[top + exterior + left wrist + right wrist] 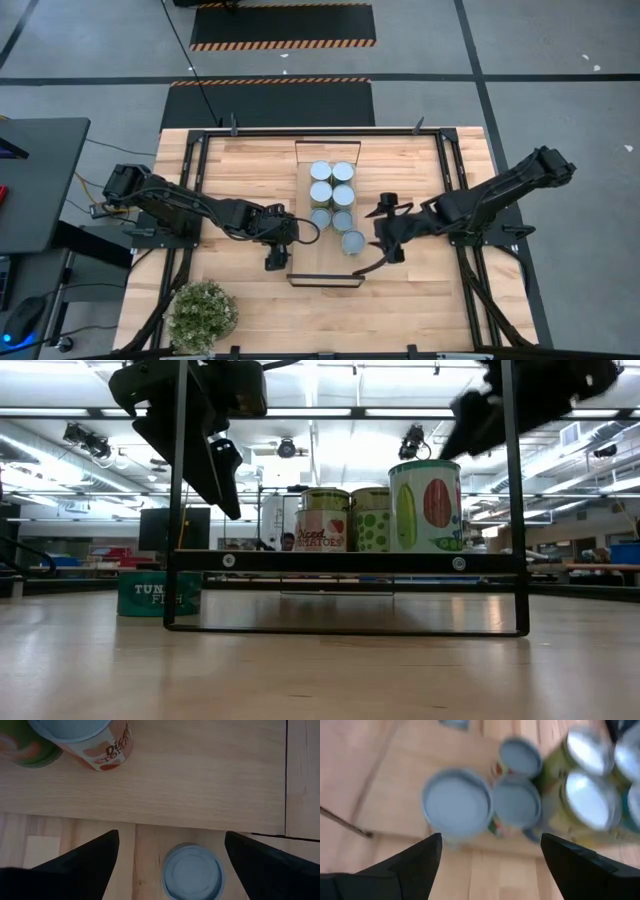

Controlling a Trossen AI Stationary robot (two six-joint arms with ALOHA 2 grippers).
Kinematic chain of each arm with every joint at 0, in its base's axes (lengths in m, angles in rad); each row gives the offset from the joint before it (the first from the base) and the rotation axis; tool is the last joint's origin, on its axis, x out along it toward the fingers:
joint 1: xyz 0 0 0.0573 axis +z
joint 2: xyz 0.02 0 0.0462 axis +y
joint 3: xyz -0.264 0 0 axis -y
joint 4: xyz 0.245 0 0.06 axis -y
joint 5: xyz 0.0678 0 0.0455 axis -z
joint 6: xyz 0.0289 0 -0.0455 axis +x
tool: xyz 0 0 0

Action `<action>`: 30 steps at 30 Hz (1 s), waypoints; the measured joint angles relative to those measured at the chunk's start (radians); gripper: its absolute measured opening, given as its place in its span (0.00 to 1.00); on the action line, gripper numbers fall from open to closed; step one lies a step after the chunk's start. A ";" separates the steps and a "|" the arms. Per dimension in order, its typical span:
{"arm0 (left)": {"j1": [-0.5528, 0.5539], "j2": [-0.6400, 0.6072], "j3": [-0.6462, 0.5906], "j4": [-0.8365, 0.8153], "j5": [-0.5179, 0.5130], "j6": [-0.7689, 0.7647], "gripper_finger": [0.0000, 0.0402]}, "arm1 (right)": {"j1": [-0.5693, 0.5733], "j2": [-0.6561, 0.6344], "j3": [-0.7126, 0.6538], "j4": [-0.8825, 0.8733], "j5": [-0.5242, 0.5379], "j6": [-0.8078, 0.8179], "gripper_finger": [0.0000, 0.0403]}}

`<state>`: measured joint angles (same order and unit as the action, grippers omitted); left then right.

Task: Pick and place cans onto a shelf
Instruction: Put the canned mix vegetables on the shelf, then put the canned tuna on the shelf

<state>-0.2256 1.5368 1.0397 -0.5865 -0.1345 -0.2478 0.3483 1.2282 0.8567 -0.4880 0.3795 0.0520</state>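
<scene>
The shelf (325, 265) lies along the middle of the table, with several cans (332, 195) standing on its board in two rows. The nearest of them (352, 242) stands alone. One low teal can (158, 592) stands on the tabletop left of the shelf. In the left wrist view this can (192, 872) shows between my open fingers. My left gripper (276, 255) hangs open above it, well clear (222, 470), and hides it in the high view. My right gripper (384, 236) is open and empty to the right of the shelf, facing the cans (456, 802).
A bushy green plant (203, 313) stands at the table's near left corner. The shelf's black end frame (345, 628) stands upright at its near end. Bare board lies on the shelf's near part (200, 780). A dark desk (40, 180) stands beyond the table's left edge.
</scene>
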 joint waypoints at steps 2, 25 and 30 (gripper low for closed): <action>0.000 0.000 0.000 0.003 0.000 0.000 0.92 | -0.011 0.001 -0.030 -0.002 0.007 0.026 0.86; 0.006 0.000 0.000 -0.044 0.028 -0.003 0.92 | -0.047 0.110 -0.141 0.362 -0.008 0.021 0.86; -0.007 0.000 0.000 -0.122 0.114 -0.034 0.92 | -0.034 0.078 -0.094 0.245 0.027 0.032 0.86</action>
<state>-0.2330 1.5368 1.0397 -0.7083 -0.0203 -0.2814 0.3145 1.3061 0.7632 -0.2429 0.4061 0.0842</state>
